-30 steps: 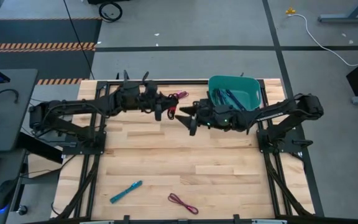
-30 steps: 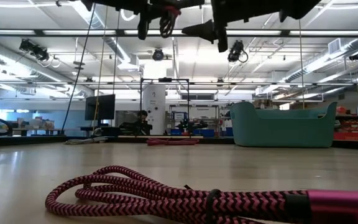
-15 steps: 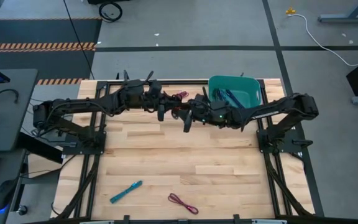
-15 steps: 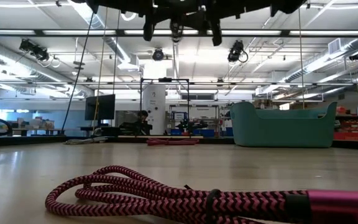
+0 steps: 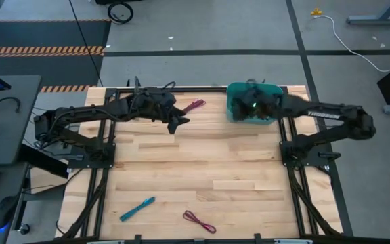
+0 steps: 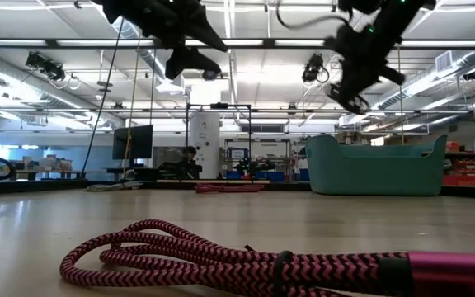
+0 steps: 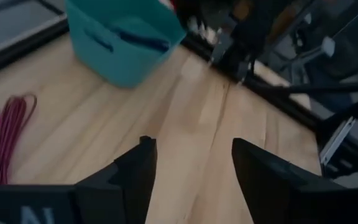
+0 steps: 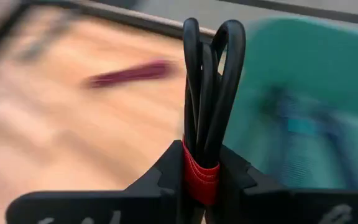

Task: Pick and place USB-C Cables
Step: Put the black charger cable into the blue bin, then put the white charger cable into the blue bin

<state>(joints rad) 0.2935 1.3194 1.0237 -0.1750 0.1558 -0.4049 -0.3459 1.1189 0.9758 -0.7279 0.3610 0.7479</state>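
Cable first: your right wrist view shows a black bundled cable (image 8: 207,106) with a red band, standing upright and pinched between the fingers of the right gripper (image 8: 202,180). The high view hides that cable entirely; there you see only the right gripper (image 5: 252,106) hanging over the teal bin (image 5: 276,93), which already holds blue cables (image 7: 143,41) visible in the left wrist view.

Just beside the bin, toward the desk's middle, a magenta cable (image 5: 193,105) lies flat on the desk (image 5: 202,163); the left wrist view shows it too (image 7: 5,138). Well apart from the bin, at the opposite edge of the desk, lie a teal cable (image 5: 137,209) and a second magenta cable (image 5: 199,221). Only the low view gives you that second one close up, its braided coil (image 6: 246,260) filling the foreground.

Your left gripper (image 5: 178,122) hovers above the desk near the first magenta cable, away from the bin. The left wrist view shows its fingers (image 7: 135,171) spread apart with nothing between them.
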